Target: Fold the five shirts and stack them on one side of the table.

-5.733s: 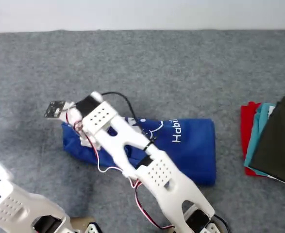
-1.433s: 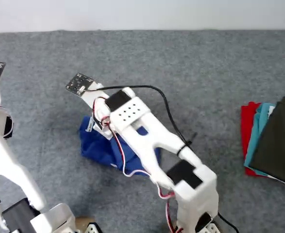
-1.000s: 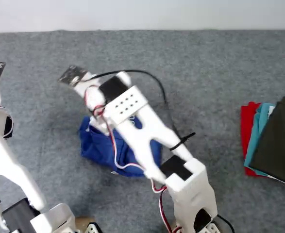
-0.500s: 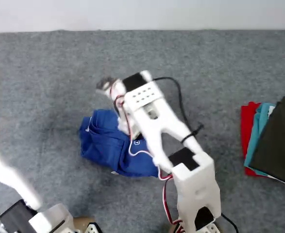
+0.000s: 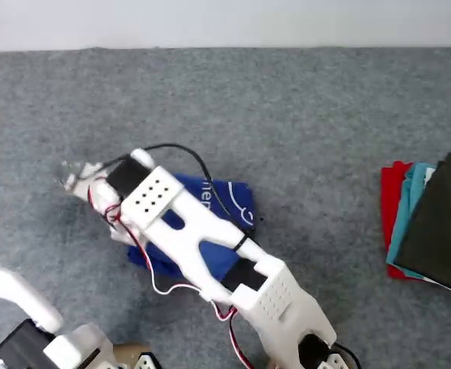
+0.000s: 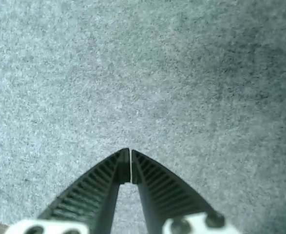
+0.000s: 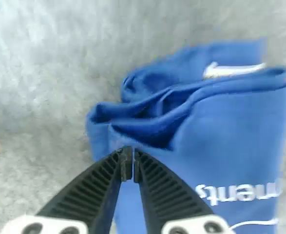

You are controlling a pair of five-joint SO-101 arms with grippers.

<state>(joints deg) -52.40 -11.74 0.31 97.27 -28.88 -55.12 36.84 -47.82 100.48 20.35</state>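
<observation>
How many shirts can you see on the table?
4. A folded blue fabric shirt lies mid-table under the right arm; a red shirt, a teal shirt and a dark green shirt on top are stacked at the right edge. A fifth may be hidden in that stack.

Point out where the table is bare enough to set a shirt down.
Bare: the back strip between the wall and the blue shirt; the gap between that shirt and the stacked shirts. Crowded: front left, around the right arm and left arm.
</observation>
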